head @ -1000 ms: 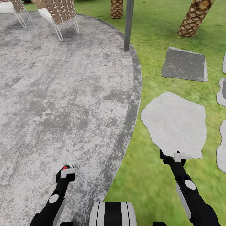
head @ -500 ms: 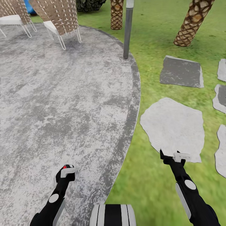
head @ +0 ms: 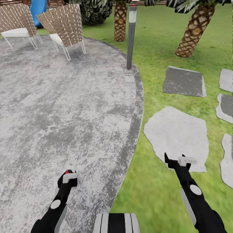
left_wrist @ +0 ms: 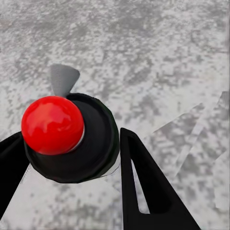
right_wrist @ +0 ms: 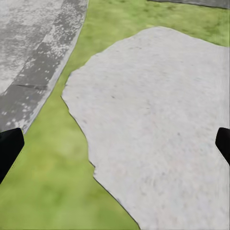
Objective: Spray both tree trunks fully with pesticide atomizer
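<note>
Red-capped black atomizer (left_wrist: 67, 139) in left tool (left_wrist: 72, 158)

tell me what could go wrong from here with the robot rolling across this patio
The left gripper carries the atomizer low over the patio; a jolt at the patio's edge could loosen it. Ahead, the lamp post and chairs could be clipped. The stepping stones in the grass could tip the base.
</note>
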Robot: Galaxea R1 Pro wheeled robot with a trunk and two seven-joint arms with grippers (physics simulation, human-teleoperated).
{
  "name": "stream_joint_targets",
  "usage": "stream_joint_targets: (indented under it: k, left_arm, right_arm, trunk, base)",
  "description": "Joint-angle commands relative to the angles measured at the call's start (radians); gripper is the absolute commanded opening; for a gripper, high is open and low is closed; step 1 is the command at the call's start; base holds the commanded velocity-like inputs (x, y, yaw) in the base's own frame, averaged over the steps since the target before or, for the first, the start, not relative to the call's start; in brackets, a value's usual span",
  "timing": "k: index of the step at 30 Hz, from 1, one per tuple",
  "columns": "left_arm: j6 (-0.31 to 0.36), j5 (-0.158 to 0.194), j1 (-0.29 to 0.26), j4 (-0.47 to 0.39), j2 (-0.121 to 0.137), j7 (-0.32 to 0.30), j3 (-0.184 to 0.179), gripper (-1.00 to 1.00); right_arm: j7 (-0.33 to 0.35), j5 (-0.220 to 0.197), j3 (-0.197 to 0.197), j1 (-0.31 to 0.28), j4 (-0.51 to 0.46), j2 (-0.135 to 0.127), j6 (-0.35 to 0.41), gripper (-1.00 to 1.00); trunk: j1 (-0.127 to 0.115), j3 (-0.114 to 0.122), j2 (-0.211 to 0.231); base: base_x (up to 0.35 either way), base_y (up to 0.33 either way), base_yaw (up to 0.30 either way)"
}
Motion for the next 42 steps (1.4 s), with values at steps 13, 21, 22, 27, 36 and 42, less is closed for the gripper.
stream_joint_targets:
  k: [13,21,22,27,36,42]
  left_arm:
    - [0.002,0.0,0.001,0.0,0.003,0.006,0.005,-1.0]
    - [0.002,0.0,0.001,0.0,0.003,0.006,0.005,-1.0]
    - [0.002,0.0,0.001,0.0,0.003,0.006,0.005,-1.0]
    - [0.002,0.0,0.001,0.0,0.003,0.006,0.005,-1.0]
    - [0.0,0.0,0.001,-0.001,0.002,0.006,0.005,-1.0]
    - [0.0,0.0,0.001,-0.001,0.002,0.006,0.005,-1.0]
  right_arm:
    - [0.0,-0.001,0.0,0.0,-0.002,-0.002,-0.001,1.0]
    - [0.0,0.0,0.0,0.0,-0.002,-0.002,-0.001,1.0]
    - [0.0,0.0,0.0,0.0,-0.002,-0.003,-0.001,1.0]
    - [0.0,0.0,0.0,0.0,-0.002,-0.003,-0.001,1.0]
    - [0.0,-0.001,0.0,0.0,-0.002,-0.004,-0.001,1.0]
    - [0.0,-0.001,0.0,0.0,-0.002,-0.005,-0.001,1.0]
  trunk:
    - [-0.006,0.063,0.003]
    - [-0.009,0.104,0.005]
    - [-0.01,0.109,0.005]
    - [-0.012,0.135,0.006]
    - [-0.016,0.179,0.008]
    - [-0.019,0.208,0.01]
  base:
    - [0.0,0.0,-0.169]
    - [0.0,0.0,-0.221]
    - [0.0,0.0,-0.222]
    - [0.0,0.0,-0.222]
    - [0.0,0.0,-0.241]
    - [0.0,0.0,-0.257]
